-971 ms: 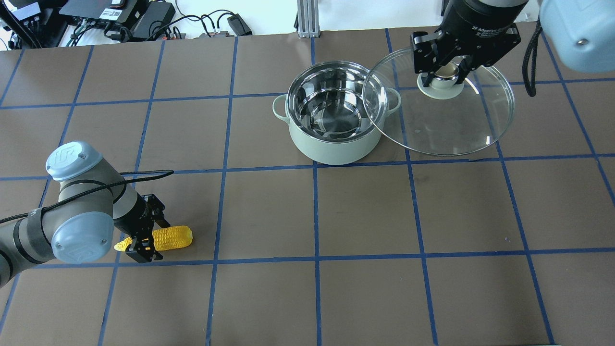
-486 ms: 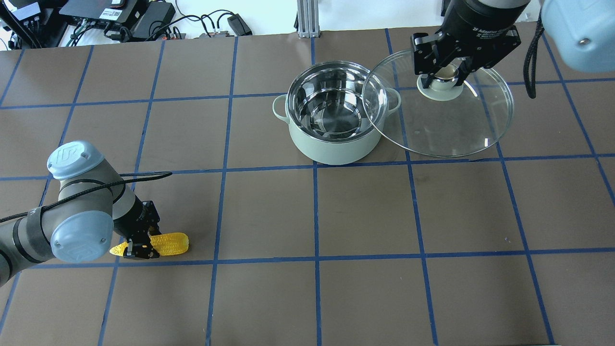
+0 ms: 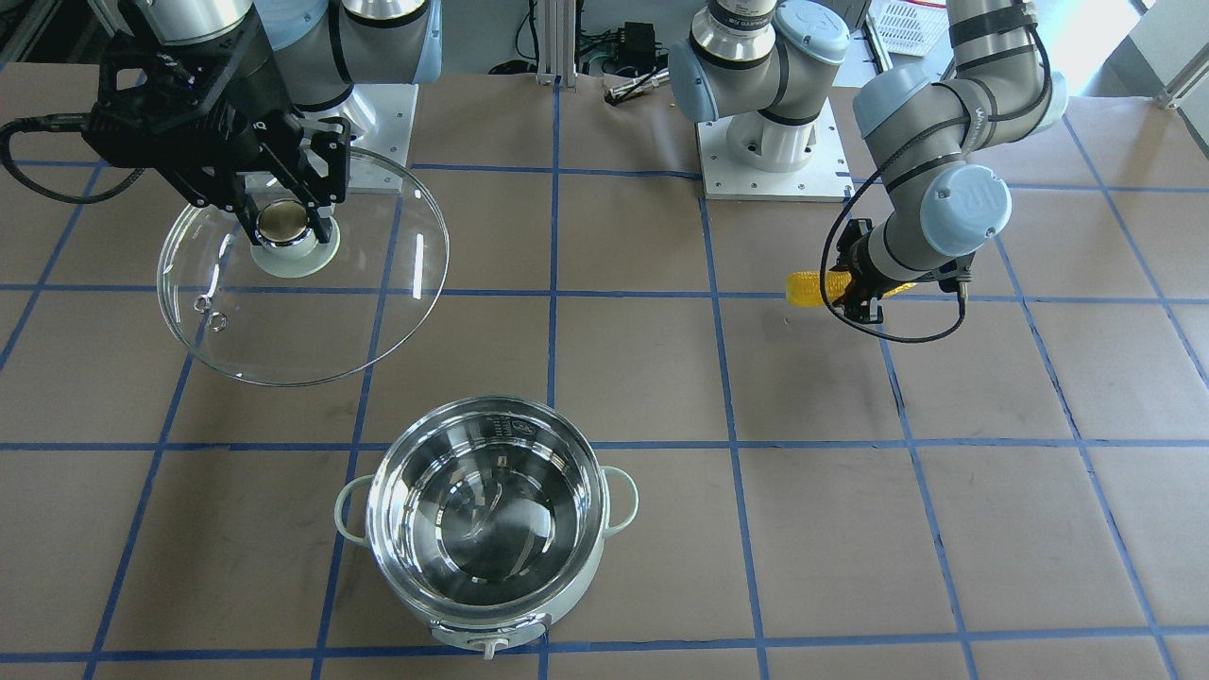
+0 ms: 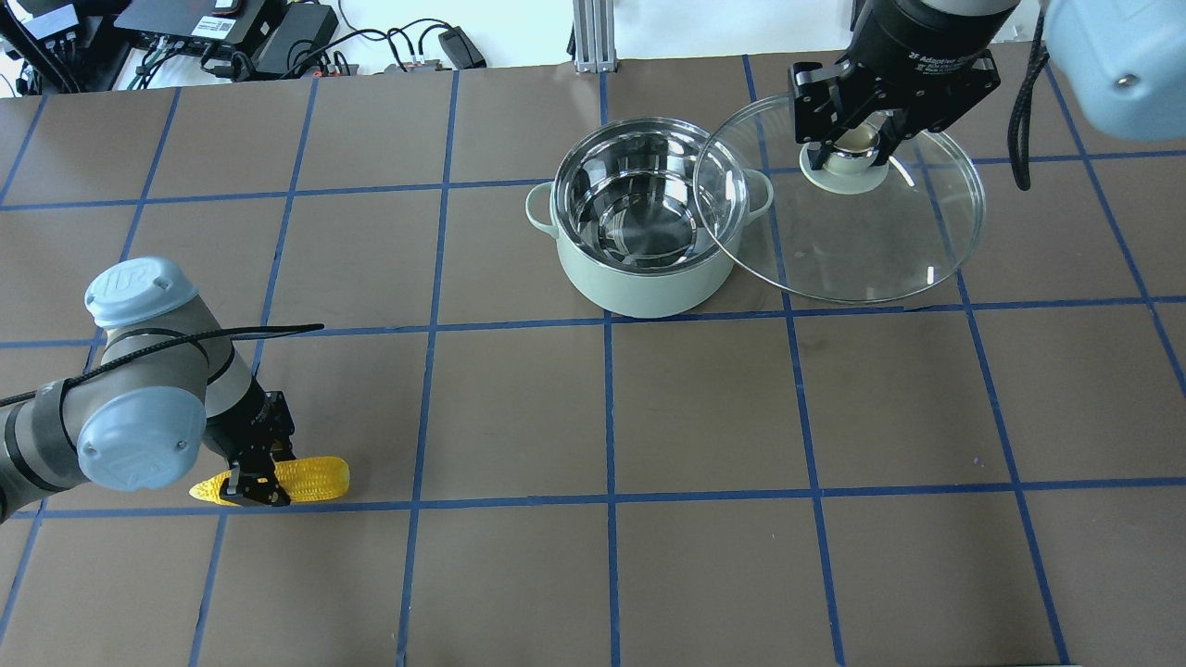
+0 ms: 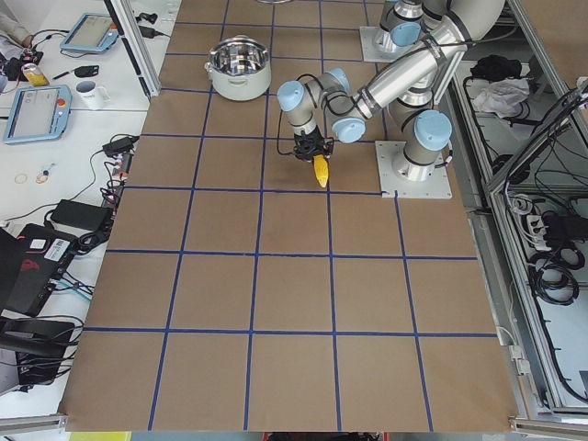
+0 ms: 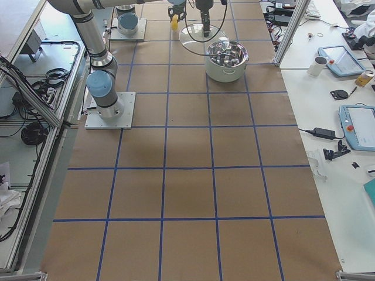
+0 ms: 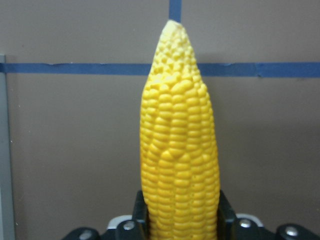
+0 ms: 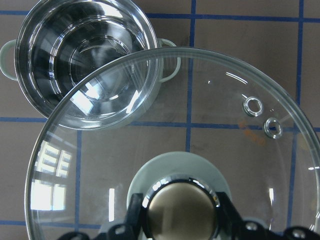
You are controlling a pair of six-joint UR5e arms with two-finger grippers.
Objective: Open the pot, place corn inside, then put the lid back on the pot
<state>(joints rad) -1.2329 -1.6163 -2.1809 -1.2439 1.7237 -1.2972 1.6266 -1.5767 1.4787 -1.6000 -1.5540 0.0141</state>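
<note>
The pale mint-green pot [image 4: 649, 287] stands open at the table's far middle, its steel inside empty; it also shows in the front view [image 3: 623, 501]. My right gripper [image 4: 852, 139] is shut on the knob [image 8: 180, 205] of the clear glass lid [image 4: 862, 241] and holds it in the air to the right of the pot. The lid's edge overlaps the pot's rim in the overhead view. My left gripper [image 4: 255, 477] is shut on the yellow corn [image 4: 315, 477] at the near left, close to the table. The corn's pointed tip sticks out in the left wrist view [image 7: 177, 150].
Blue tape lines grid the brown table [image 4: 704, 417]. Cables and electronics [image 4: 232, 37] lie beyond the far edge. The arm bases [image 3: 770, 142] stand on plates at the robot's side of the table.
My left gripper has closed on the corn and moved it a little left and nearer. The right gripper with the lid has stayed almost still.
</note>
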